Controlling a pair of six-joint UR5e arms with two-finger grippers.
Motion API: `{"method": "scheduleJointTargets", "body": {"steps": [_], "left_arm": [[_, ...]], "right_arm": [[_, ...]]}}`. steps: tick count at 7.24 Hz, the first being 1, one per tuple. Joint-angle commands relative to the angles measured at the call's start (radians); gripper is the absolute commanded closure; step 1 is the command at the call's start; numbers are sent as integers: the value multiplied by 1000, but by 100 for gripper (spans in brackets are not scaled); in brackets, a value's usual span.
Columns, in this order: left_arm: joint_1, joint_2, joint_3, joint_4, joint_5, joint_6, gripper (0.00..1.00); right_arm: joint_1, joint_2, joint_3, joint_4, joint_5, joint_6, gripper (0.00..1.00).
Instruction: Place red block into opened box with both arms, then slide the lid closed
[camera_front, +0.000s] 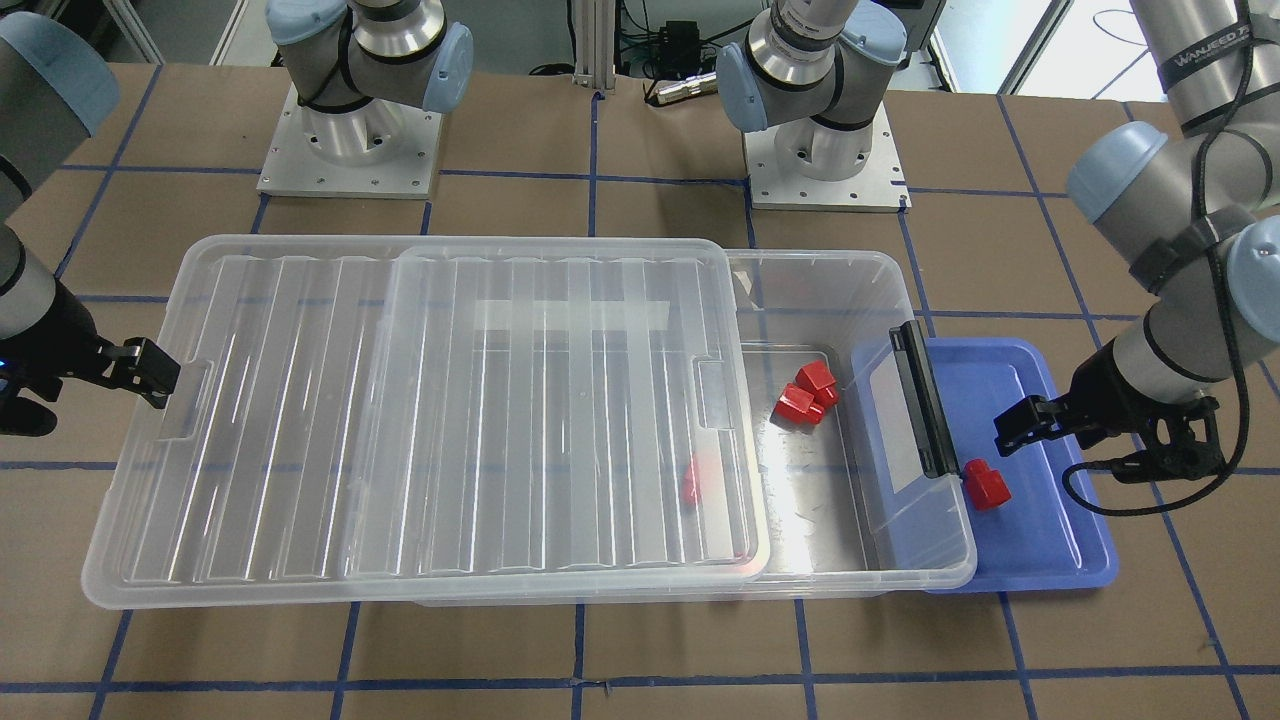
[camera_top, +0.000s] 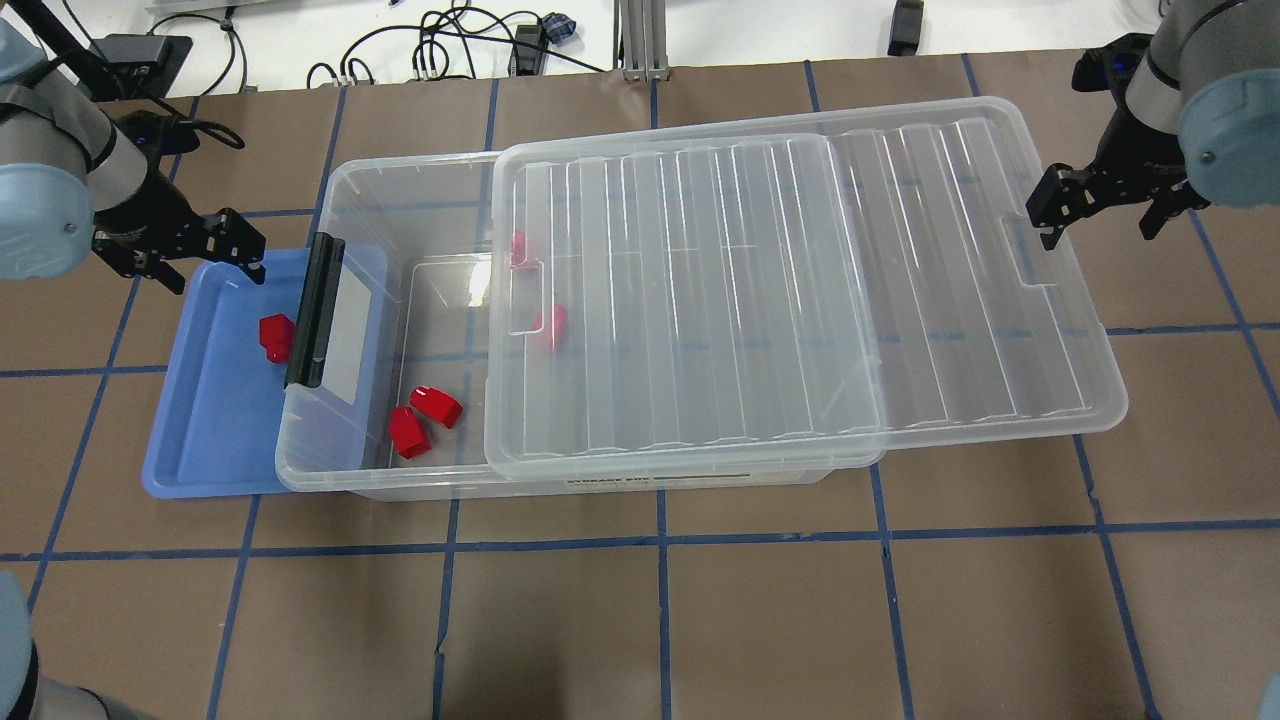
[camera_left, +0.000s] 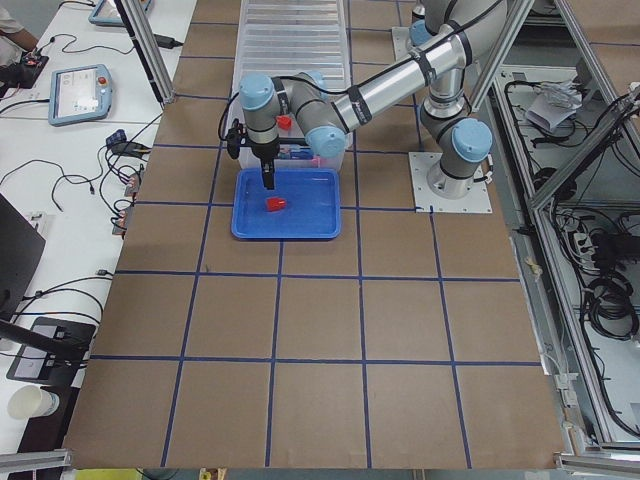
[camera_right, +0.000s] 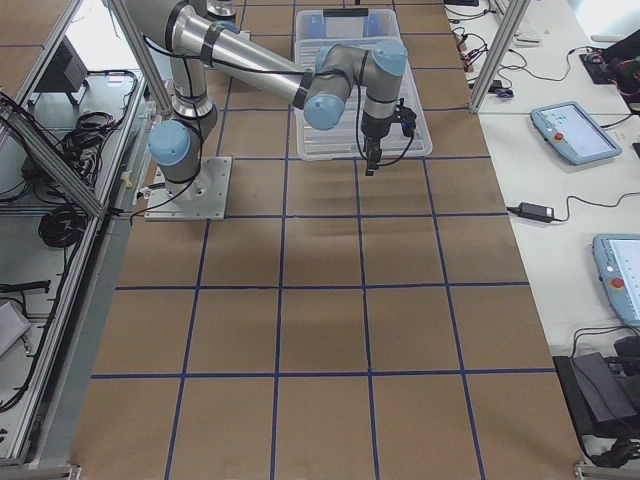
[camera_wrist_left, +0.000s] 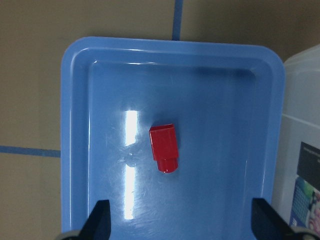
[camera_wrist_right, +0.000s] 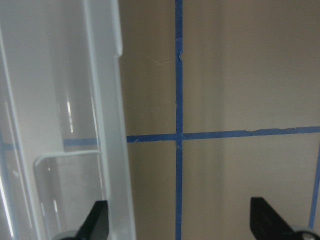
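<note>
One red block (camera_wrist_left: 164, 147) lies in the blue tray (camera_top: 190, 440), close to the box's black handle (camera_top: 315, 310). My left gripper (camera_wrist_left: 182, 225) hovers open over the tray's back part, empty, with the block ahead between its fingers. The clear box (camera_top: 340, 175) holds two red blocks (camera_top: 420, 418) in its uncovered left end. More red shows through the lid (camera_top: 800, 290), which covers most of the box and overhangs its right end. My right gripper (camera_wrist_right: 180, 225) stands open beside the lid's right short edge, near a notch, holding nothing.
The blue tray is partly tucked under the box's handle end (camera_front: 925, 400). Both arm bases (camera_front: 350, 150) stand on the table behind the box. Brown table surface with blue tape lines (camera_top: 660, 530) stretches in front of the box.
</note>
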Motion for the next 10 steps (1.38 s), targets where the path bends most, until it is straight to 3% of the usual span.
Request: {"method": "scheduleJointTargets", "body": {"steps": [1, 3, 4, 5, 7, 8, 9, 10], "left_arm": [[23, -63, -16, 62, 3, 1, 0], [27, -100, -62, 146, -10, -5, 0], [27, -127, -99, 248, -81, -5, 0], [27, -144, -140, 336, -85, -12, 0], [27, -164, -173, 387, -6, -5, 0], [26, -151, -174, 378, -7, -2, 13], [26, -148, -174, 368, -8, 6, 48], [24, -137, -164, 317, -8, 5, 77]], "right_arm": [[-24, 0, -3, 0, 0, -48, 0], [-24, 3, -2, -1, -2, -66, 0], [-29, 3, -2, -1, -2, -74, 0], [-30, 3, -2, -1, -5, -75, 0], [-32, 5, -3, -7, -20, -95, 0], [-30, 5, -3, -12, -20, -95, 0], [-32, 5, -3, -12, -20, -97, 0], [-30, 3, -5, -10, -20, -97, 0]]}}
